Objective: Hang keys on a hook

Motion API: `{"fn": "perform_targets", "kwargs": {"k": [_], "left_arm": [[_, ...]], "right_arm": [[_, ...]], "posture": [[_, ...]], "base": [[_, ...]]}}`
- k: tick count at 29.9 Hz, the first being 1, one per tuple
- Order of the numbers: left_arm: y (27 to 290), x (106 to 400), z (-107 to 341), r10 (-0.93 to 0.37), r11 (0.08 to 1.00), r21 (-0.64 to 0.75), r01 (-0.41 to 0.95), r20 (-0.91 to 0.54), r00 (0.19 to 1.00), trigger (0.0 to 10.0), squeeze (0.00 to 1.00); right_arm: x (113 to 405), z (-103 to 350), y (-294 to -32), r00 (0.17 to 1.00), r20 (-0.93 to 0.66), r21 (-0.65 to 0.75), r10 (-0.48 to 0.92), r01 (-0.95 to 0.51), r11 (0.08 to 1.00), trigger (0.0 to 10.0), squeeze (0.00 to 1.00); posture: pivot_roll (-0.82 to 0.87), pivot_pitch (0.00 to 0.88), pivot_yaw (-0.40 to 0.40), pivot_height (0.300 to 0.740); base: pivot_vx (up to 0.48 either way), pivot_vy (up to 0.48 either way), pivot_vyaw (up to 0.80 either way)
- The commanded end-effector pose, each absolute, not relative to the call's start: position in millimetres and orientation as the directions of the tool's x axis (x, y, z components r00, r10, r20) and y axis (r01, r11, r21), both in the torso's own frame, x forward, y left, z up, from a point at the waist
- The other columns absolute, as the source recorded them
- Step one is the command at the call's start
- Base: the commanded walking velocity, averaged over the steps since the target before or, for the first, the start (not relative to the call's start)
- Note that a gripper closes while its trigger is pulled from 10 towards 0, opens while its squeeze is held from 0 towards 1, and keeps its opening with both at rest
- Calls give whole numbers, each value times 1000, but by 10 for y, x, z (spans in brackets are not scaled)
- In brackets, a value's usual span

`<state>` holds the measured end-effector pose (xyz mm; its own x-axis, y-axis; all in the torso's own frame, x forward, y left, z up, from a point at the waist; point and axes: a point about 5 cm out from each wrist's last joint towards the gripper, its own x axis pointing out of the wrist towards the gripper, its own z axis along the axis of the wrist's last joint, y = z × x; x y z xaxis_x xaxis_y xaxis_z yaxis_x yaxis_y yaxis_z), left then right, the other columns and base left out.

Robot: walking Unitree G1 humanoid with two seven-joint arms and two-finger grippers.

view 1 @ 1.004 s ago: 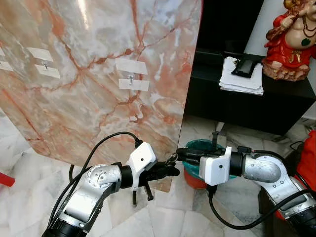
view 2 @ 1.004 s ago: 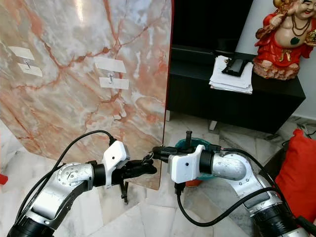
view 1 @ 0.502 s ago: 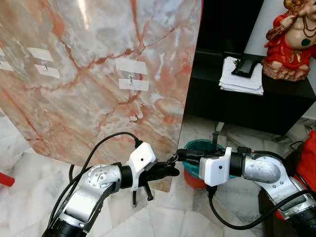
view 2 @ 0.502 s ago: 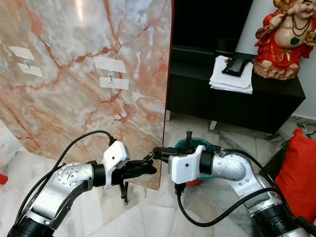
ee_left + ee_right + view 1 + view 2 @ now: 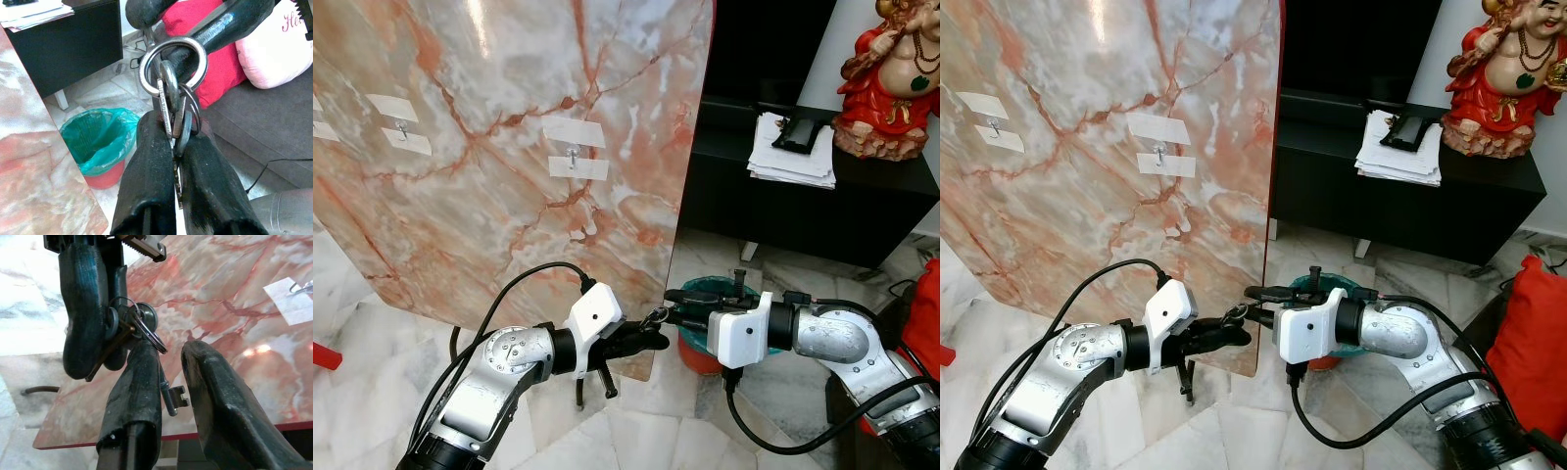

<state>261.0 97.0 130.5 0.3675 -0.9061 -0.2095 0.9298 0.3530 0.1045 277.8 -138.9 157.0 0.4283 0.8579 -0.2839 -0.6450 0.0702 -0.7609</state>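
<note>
In your head views, the left gripper (image 5: 646, 335) and right gripper (image 5: 677, 305) meet tip to tip before the marble slab (image 5: 489, 147), with the keys (image 5: 655, 315) between them; the hook (image 5: 573, 155) sits well above both. In your left wrist view, the left gripper's fingers (image 5: 149, 161) pinch the key blades, and one right finger sits behind the ring (image 5: 171, 66). In your right wrist view, the right gripper stays spread, one fingertip at the ring.

Silver arms, white wrist blocks, seemingly black cables.
</note>
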Motion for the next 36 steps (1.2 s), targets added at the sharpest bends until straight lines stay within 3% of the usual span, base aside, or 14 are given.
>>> {"fn": "perform_targets", "kwargs": {"k": [1,15,28,36], "left_arm": [[947,2601,1275,-909,330,100,939,-234,345,10000,0],[953,2621,1286,-907,334,105,937,-233,349,10000,0],[958,2614,1285,-907,333,105,937,-235,349,10000,0],[955,2613,1282,-908,332,103,938,-235,348,10000,0]], "right_arm": [[2801,1616,-1362,425,-273,-779,863,-624,60,10000,0],[2843,1613,-1387,437,-308,-831,845,-556,-16,10000,0],[2836,1586,-1380,437,-296,-841,849,-541,-14,10000,0],[2880,1599,-1411,474,-293,-894,831,-444,-62,10000,0]], "posture": [[7,74,6,740],[9,70,7,740],[12,74,8,740],[12,74,7,740]], "base": [[0,0,0],[0,0,0],[0,0,0],[0,0,0]]}}
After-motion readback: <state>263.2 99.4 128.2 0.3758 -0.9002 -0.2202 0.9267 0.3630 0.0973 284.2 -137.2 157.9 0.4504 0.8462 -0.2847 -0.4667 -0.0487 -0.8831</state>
